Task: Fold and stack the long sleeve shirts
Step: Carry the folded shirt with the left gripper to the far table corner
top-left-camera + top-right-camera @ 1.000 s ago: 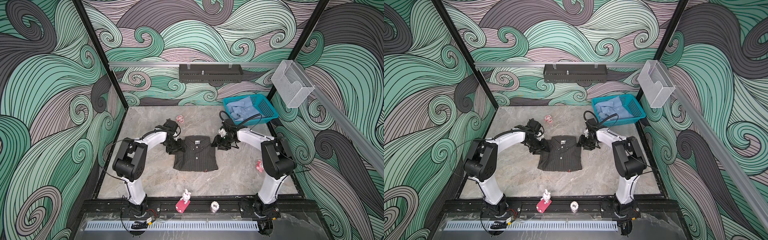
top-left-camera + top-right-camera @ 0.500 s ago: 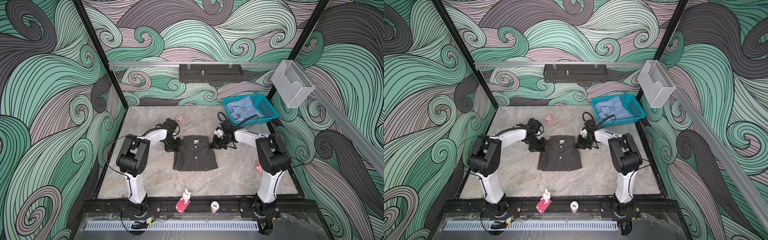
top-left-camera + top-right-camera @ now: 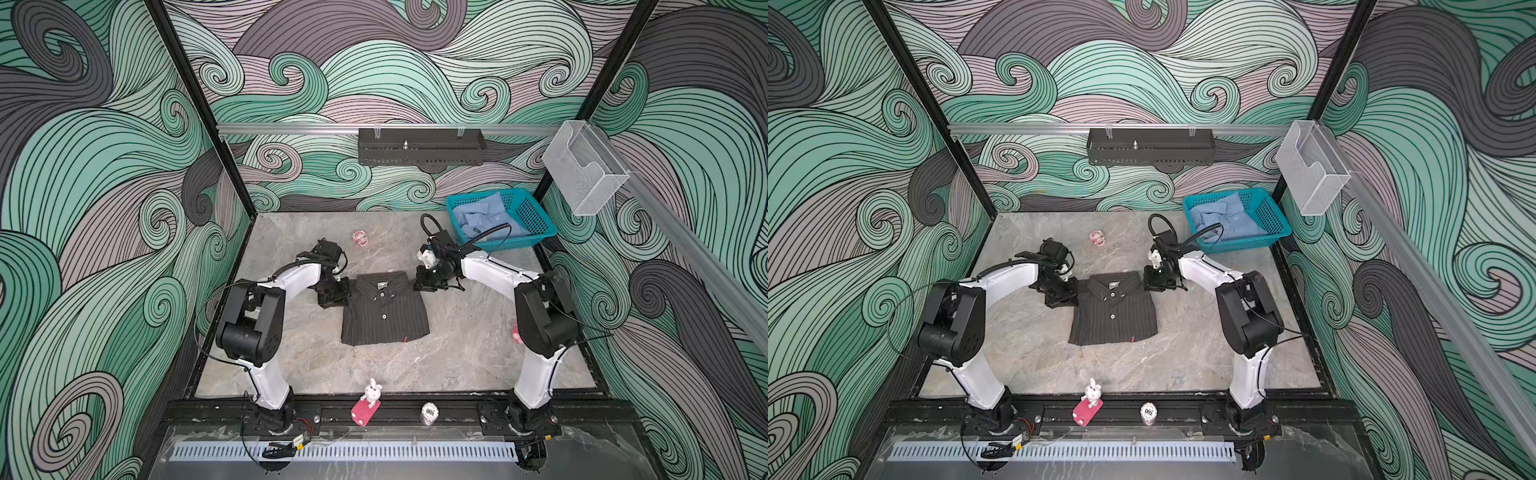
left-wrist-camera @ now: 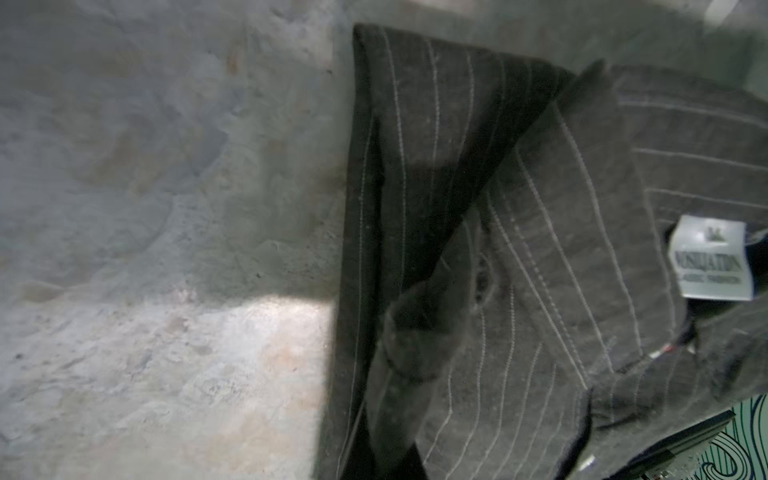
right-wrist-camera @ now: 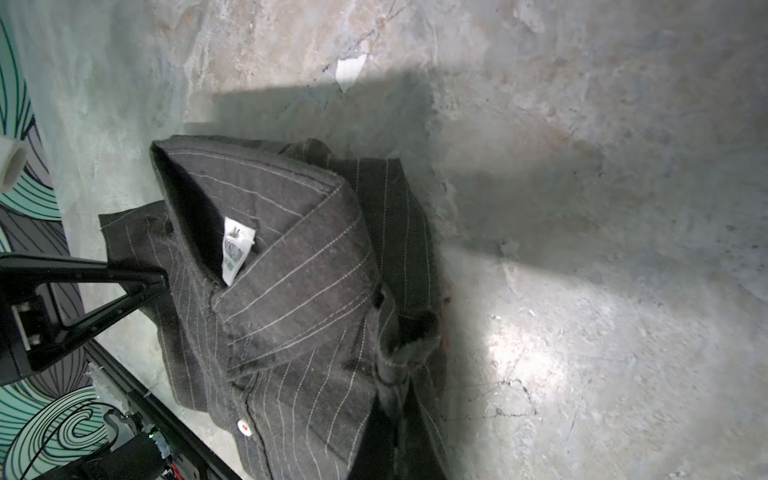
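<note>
The dark charcoal pinstriped shirt (image 3: pixel 384 309) (image 3: pixel 1113 311) lies folded, collar toward the back, in the middle of the table. My left gripper (image 3: pixel 338 296) (image 3: pixel 1068 298) is shut on the shirt's left shoulder edge; in the left wrist view a bunched fold of the cloth (image 4: pixel 415 332) sits pinched between the jaws. At the opposite shoulder my right gripper (image 3: pixel 419 284) (image 3: pixel 1148 284) is shut on another pinched fold (image 5: pixel 411 345). The white collar label (image 5: pixel 237 249) shows in both wrist views. The light blue shirt (image 3: pixel 482 218) (image 3: pixel 1221 216) lies crumpled in the teal basket (image 3: pixel 536 224).
A small pink object (image 3: pixel 359 238) sits behind the shirt. A rabbit figure on a pink base (image 3: pixel 368 399) and a small round can (image 3: pixel 429 412) stand at the front rail. Another pink item (image 3: pixel 516 332) lies by the right arm. Patterned walls enclose the table.
Both grippers have gone from partly open to shut on the dark shirt's shoulder corners. Both arms' elbows have shifted only slightly. The shirt lies a little further to the left.
</note>
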Controlling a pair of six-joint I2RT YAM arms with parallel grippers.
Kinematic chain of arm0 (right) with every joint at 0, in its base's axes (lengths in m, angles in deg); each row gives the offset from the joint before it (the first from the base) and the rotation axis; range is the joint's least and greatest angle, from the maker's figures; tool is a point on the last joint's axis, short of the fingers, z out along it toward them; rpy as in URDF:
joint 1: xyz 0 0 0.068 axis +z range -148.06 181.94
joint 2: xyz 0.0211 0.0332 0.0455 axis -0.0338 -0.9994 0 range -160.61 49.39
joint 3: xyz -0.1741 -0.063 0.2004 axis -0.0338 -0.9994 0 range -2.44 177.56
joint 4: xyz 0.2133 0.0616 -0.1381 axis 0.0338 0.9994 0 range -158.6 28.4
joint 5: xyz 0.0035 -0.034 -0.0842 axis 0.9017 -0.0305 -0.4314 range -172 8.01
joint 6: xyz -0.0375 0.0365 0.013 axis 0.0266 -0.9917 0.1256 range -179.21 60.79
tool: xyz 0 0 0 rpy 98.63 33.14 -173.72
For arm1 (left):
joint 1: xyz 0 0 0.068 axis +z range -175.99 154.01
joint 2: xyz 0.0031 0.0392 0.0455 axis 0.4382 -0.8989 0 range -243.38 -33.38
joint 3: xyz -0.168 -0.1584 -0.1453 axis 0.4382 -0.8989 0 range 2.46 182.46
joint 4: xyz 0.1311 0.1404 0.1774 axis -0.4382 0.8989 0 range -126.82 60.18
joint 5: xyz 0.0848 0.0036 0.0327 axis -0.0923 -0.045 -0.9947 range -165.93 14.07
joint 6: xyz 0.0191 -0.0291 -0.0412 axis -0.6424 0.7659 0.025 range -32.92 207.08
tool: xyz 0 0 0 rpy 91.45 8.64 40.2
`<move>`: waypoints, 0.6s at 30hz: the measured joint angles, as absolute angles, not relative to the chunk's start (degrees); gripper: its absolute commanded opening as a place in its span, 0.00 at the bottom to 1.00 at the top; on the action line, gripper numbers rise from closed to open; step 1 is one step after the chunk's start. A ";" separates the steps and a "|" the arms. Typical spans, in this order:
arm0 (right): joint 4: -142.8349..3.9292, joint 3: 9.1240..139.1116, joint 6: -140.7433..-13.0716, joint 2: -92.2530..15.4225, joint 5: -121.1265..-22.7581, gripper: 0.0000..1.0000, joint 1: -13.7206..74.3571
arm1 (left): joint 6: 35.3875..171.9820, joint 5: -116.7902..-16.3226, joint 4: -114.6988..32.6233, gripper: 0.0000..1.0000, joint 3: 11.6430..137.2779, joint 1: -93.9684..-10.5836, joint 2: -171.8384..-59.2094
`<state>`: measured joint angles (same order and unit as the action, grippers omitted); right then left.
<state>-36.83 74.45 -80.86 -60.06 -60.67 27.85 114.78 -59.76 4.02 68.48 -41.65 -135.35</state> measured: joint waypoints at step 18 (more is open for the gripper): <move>-32.31 69.29 -83.70 -39.76 -72.72 0.55 23.85 | 121.47 -77.97 17.68 0.66 81.27 -65.16 -126.90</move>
